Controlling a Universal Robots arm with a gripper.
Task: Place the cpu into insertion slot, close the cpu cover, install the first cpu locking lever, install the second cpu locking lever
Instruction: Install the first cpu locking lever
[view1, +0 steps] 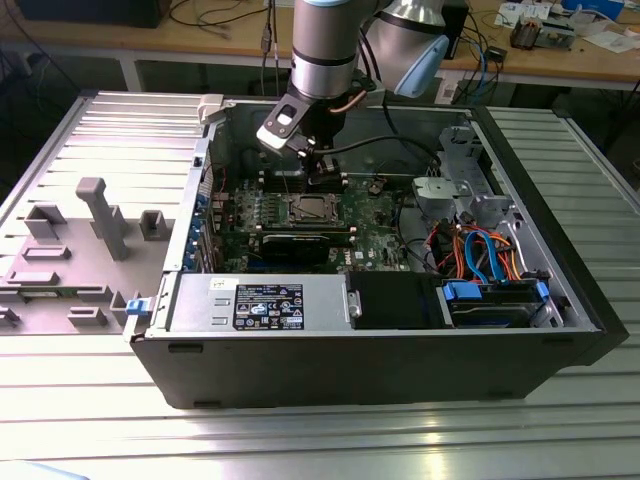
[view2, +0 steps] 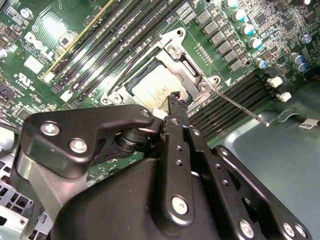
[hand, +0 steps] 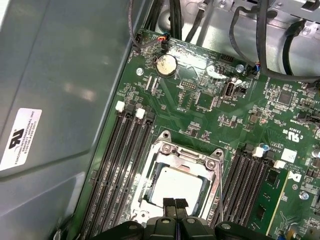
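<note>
From my station I see the arm (view1: 325, 40) reaching down into the open computer case (view1: 400, 345), which lies on its side on the ribbed metal table (view1: 300, 440). The jaws are pressed together, tip against tip with no gap that I can see, and they hold nothing. They hang low over the green board (hand: 200, 100), and the chip (hand: 177, 186) is right beneath their tips, lying flat in the socket (hand: 163, 136) with its grey metal top facing up. I cannot tell whether the tips touch the chip or stop just above it. The cover (hand: 186, 156) lies down around the chip like a frame, and the chip shows through its window. Just beside the jaws, in the second wrist view, a thin lever (view2: 237, 105) runs out from one corner of the socket and slants away over the memory slots (view2: 240, 97) rather than lying along the socket's edge. More long black memory slots (hand: 120, 165) flank the socket on the jaws' other side. Beyond the jaws, farther along the board, sits a round coin battery (hand: 166, 65). Well away from the jaws, on the exterior view's left, a grey moulded holder (view1: 100, 215) stands on the table outside the case.
</note>
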